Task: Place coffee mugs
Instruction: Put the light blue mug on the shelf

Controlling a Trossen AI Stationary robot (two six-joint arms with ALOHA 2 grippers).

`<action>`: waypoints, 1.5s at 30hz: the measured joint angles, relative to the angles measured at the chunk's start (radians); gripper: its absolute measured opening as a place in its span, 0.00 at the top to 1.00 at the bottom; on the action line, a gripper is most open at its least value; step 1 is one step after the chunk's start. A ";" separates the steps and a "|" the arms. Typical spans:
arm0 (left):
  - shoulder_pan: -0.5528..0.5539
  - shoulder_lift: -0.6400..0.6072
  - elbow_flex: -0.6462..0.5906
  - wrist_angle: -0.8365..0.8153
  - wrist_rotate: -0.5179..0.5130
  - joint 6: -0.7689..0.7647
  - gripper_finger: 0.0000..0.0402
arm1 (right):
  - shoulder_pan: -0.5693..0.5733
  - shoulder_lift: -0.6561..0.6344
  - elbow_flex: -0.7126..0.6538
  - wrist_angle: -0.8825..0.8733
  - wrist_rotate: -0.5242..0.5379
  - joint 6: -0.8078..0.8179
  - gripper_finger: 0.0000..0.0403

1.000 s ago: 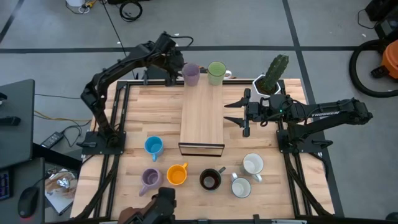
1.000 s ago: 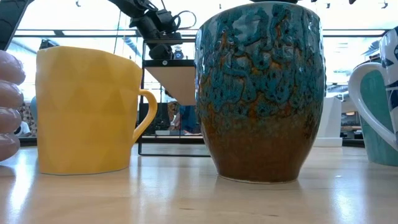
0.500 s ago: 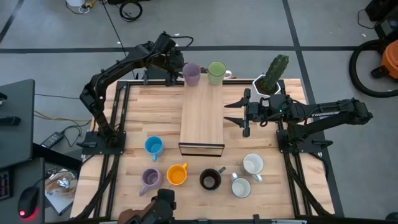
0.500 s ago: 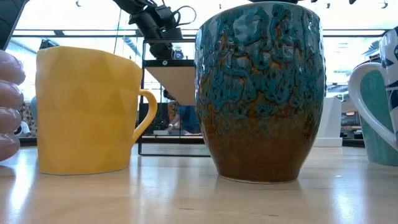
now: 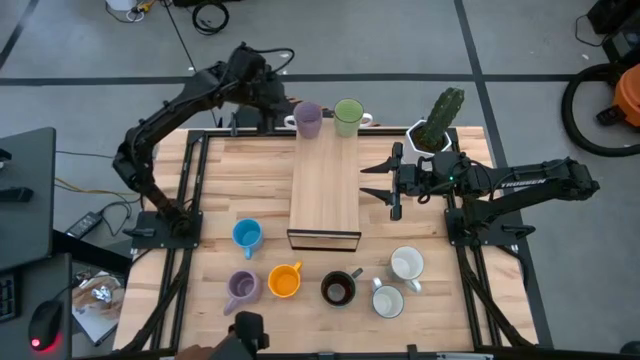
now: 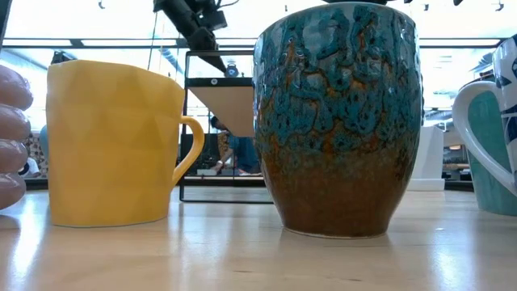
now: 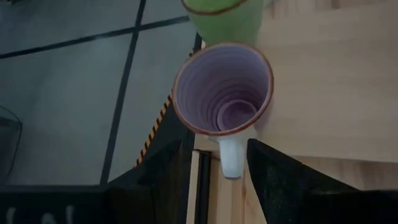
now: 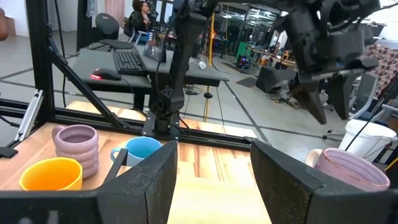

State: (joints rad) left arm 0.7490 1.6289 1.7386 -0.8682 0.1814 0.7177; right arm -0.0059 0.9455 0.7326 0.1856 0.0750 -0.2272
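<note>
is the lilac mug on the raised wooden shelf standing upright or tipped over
Upright. The lilac mug stands mouth up beside the green mug on the wooden shelf; the left wrist view looks into its empty inside.

Open middle, crowded ends

The raised wooden platform [image 5: 325,190] is bare along its length; a lilac mug [image 5: 307,119] and green mug [image 5: 348,115] block its far end. Six mugs crowd the table's [image 5: 215,190] near edge, and a cactus pot [image 5: 437,125] stands at the far right.
</note>
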 joint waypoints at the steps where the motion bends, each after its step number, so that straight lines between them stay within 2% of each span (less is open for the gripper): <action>1: 0.000 -0.010 0.000 -0.001 0.000 -0.007 0.53 | 0.000 0.000 0.000 0.000 0.000 0.001 0.48; 6: 0.003 -0.062 0.000 -0.020 0.045 -0.078 0.53 | 0.000 0.000 0.000 -0.004 0.000 0.016 0.48; 10: 0.005 -0.112 -0.039 -0.029 0.148 -0.161 0.53 | 0.000 0.000 0.000 -0.008 0.000 0.019 0.48; 15: -0.016 -0.231 -0.207 -0.005 0.207 -0.191 0.56 | 0.000 0.000 0.000 -0.017 0.000 0.041 0.48; 19: -0.052 -0.385 -0.387 0.137 0.196 -0.259 0.60 | 0.000 0.000 0.000 -0.025 0.000 0.052 0.48; 24: -0.131 -0.558 -0.582 0.274 0.138 -0.380 0.62 | 0.000 0.000 0.000 -0.025 0.001 0.073 0.48; 28: -0.212 -0.666 -0.721 0.311 0.080 -0.514 0.62 | 0.000 0.000 0.000 -0.026 0.001 0.097 0.48; 36: -0.424 -0.760 -0.991 0.373 -0.026 -0.787 0.62 | 0.000 0.000 0.000 -0.038 0.001 0.101 0.48; 45: -0.821 -0.759 -1.054 0.344 -0.425 -1.036 0.62 | 0.000 0.000 0.000 -0.063 0.009 0.101 0.48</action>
State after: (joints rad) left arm -0.0718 0.8696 0.6842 -0.5240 -0.2432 -0.3188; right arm -0.0059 0.9451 0.7325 0.1229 0.0841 -0.1263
